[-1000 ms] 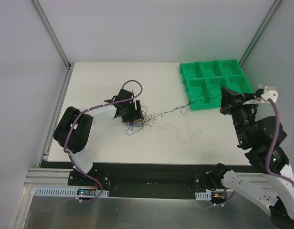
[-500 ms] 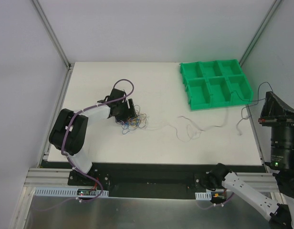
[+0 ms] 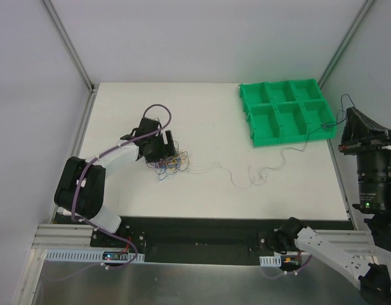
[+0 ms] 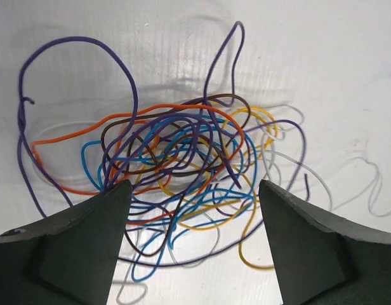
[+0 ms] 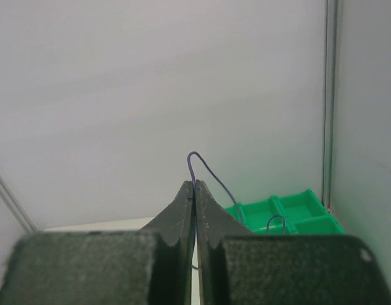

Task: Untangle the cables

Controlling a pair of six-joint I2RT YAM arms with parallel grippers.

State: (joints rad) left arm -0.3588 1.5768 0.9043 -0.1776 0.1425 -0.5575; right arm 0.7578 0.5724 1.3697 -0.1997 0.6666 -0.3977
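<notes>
We see most of the cables (image 4: 183, 171) gathered in one loose knot of purple, blue, orange, yellow, brown and white loops, lying flat on the white table (image 3: 208, 114). The knot sits well to the left of the green tray (image 3: 246, 105) and nearer the arm bases than the tray's front wall. One purple loop arches out of the knot on the side away from the tray.

A pale strand (image 3: 237, 178) trails from the knot toward the tray and curls into small loops just in front of the tray's left front corner. Further along, we see a dark strand (image 5: 208, 168) climb over the tray's front right corner to a point just beyond the tray's right end.

There we find the right gripper (image 5: 194, 185), raised off the table, its fingers pressed together on that dark strand, which loops up out of the tips.

The left gripper (image 4: 192, 190) hangs low over the knot, far left of the tray. We see its fingers spread wide with the tangle between them and nothing pinched
</notes>
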